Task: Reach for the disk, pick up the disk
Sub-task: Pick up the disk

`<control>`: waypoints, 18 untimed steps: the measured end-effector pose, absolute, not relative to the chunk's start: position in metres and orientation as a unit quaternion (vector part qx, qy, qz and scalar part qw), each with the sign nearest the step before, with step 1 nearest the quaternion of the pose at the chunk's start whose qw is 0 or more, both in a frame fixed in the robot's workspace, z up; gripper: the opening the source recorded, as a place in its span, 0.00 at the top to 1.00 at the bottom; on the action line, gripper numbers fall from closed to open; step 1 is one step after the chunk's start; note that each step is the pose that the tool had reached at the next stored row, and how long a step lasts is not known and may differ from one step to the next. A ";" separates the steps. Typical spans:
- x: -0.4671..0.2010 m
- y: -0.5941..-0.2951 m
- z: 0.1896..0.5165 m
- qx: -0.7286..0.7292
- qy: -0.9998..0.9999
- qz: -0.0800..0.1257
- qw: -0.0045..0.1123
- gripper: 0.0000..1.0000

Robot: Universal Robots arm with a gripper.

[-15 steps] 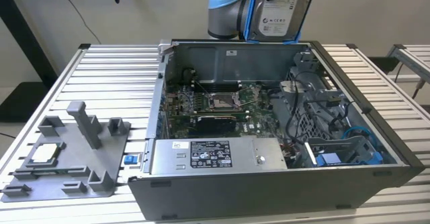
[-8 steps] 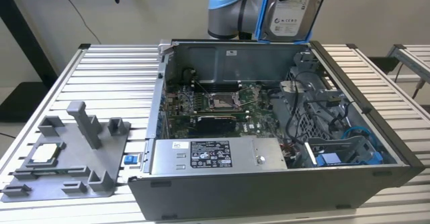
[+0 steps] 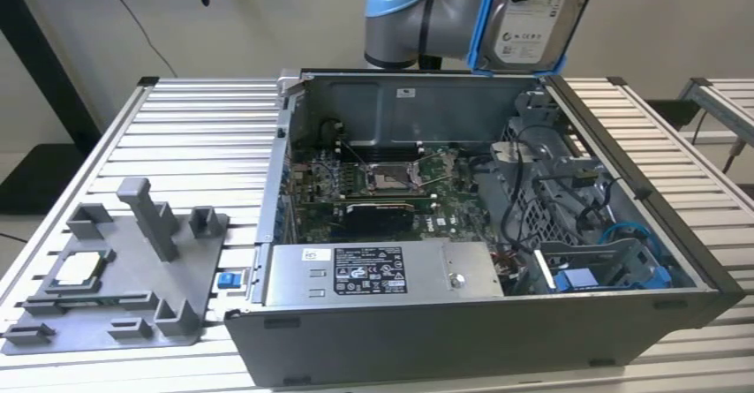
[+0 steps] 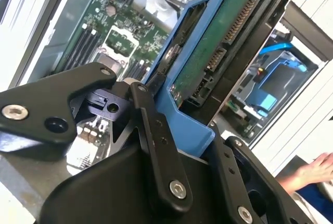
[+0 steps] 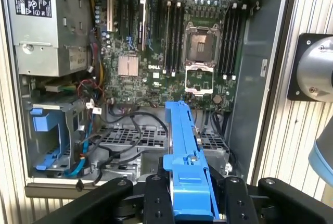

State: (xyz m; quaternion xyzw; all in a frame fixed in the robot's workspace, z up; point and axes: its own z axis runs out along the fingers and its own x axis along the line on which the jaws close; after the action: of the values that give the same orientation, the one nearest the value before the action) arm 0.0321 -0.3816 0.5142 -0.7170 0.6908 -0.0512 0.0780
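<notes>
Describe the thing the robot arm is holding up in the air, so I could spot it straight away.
Find the big open grey computer case on the slatted metal table. Above its far wall, the end effector is shut on the flat rectangular silver-grey hard drive with a white label, held upright. Its blue plastic frame and its place clear of the case set it apart from the grey labelled box inside.

I am seeing a ribbed metal table [image 3: 189, 119] carrying an open computer case [image 3: 471, 331], which is sitting directly below the jaws. A grey fixture tray [image 3: 112, 278] is lying on the slats well away from the jaws, beside the case.
</notes>
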 end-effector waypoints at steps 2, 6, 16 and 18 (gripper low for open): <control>0.038 -0.382 0.514 -0.717 0.691 -0.051 0.078 1.00; 0.048 -0.382 0.514 -0.717 0.691 -0.051 0.078 1.00; 0.067 -0.382 0.514 -0.717 0.691 -0.051 0.078 1.00; 0.067 -0.382 0.514 -0.717 0.691 -0.051 0.078 1.00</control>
State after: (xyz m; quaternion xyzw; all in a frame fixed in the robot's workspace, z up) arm 0.0673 -0.3817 0.5141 -0.7170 0.6908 -0.0511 0.0781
